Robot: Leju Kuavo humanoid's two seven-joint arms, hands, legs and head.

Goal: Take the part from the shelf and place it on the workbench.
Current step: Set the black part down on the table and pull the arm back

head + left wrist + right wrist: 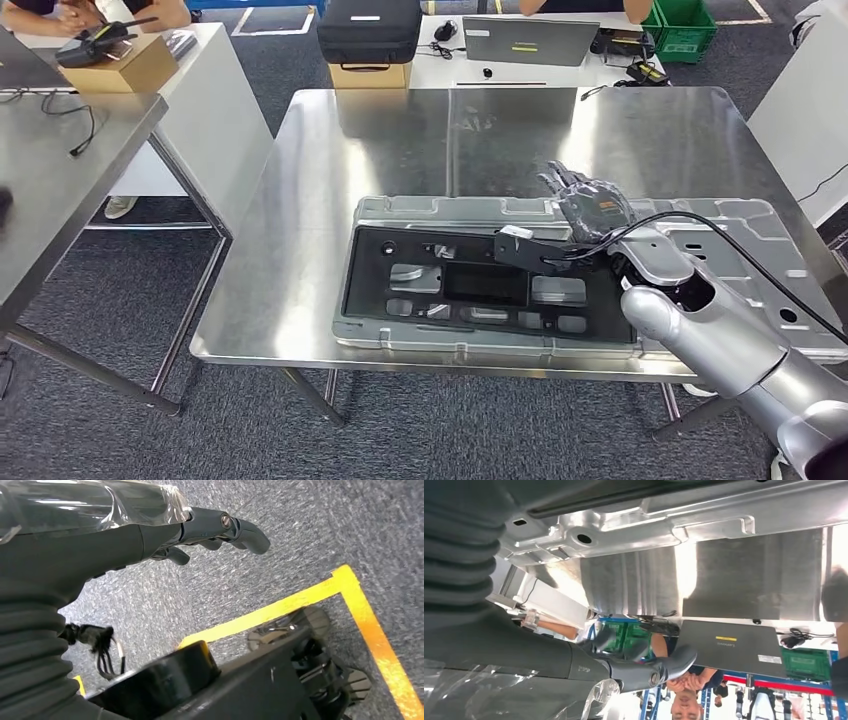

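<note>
The part (420, 215) is a wide pressed silver metal panel with a black inner frame (480, 285). It lies flat on the steel workbench (400, 140), along the near edge. My right hand (588, 205) hovers just above the part's far rim, fingers stretched out and apart, holding nothing. The right wrist view shows the same hand (634, 667) with the part's silver rim (624, 530) and the bench top beyond it. My left hand (200, 530) hangs over grey carpet, fingers loosely extended and empty.
A second steel table (60, 150) stands to the left across a gap. Behind the bench are a white table with a cardboard box (125, 65), a black case (368, 30), a laptop (530, 40) and a green crate (685, 25). People sit there. Yellow floor tape (360, 595) lies beside me.
</note>
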